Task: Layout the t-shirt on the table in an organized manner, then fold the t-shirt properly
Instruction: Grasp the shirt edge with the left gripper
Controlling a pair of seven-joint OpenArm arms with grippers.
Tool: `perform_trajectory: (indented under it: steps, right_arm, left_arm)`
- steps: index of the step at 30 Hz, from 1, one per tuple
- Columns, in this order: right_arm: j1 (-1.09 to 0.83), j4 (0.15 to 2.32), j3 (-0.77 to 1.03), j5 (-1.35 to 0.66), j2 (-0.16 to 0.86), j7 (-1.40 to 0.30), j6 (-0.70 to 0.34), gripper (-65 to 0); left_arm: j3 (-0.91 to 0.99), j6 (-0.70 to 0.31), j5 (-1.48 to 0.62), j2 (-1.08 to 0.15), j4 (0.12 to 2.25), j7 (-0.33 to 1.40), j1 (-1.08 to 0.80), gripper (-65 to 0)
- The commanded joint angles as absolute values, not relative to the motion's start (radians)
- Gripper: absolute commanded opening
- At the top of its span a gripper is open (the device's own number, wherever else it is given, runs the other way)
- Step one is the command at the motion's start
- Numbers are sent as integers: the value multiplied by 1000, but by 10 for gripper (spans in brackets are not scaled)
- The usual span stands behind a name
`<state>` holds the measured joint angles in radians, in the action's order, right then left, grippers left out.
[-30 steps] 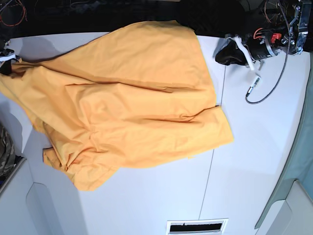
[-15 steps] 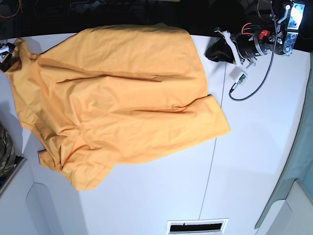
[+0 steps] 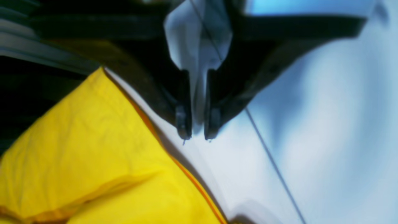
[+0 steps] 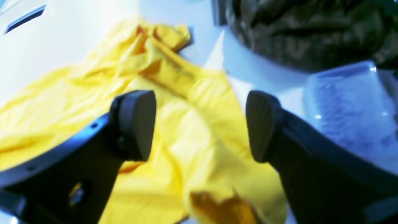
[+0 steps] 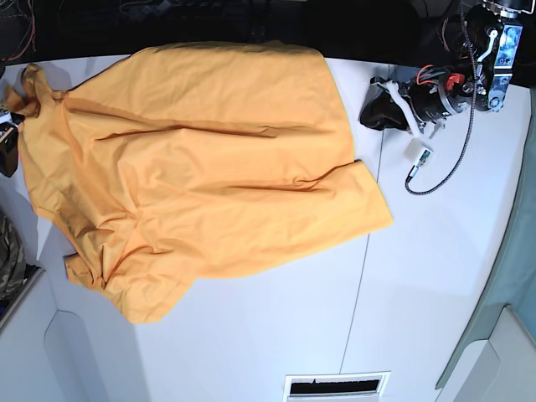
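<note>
Your right gripper hangs over the t-shirt, jaws wide, holding nothing; left gripper hovers nearly closed, empty.

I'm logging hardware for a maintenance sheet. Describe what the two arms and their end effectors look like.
The left end effector has two slim black fingers tapering to narrow tips. Its arm is black with white parts, a red piece, a silver bracket and a braided grey cable ending in a small white plug. The right end effector has thick dark fingers with rounded, smooth pads; little else of that arm shows.
</note>
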<state>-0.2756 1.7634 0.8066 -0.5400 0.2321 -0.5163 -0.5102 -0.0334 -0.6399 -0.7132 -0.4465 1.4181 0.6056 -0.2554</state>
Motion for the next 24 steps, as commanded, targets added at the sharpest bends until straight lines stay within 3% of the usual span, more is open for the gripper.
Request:
perform_trajectory:
  steps: [1,5,6,8,11,18,24]
  right_arm:
    - [-246,1758,810,-528,247,-488,-490,-207]
    - [-138,1596,783,-428,253,-422,-467,-214]
    - [-110,1537,770,-406,259,-406,-468,-245]
    - [-52,1412,729,-373,279,-392,-468,-386]
    - [34,1242,651,-353,312,-363,-469,-650]
    - [182,1037,465,-194,344,-303,-500,-650]
    - [193,982,394,-101,371,-303,-498,-650]
  left_arm:
    - [-30,-678,-755,-457,1436,596,-250,-557]
    - [-30,-698,-804,-448,1472,595,-249,-557]
    - [-30,-698,-804,-442,1480,595,-249,-557]
    - [-30,-698,-803,-422,1485,595,-247,-557]
    - [-44,-698,-781,-386,1483,595,-247,-557]
    - [-167,-575,-624,-329,1398,592,-223,-562]
    - [-204,-450,-471,-337,1191,597,-60,-562]
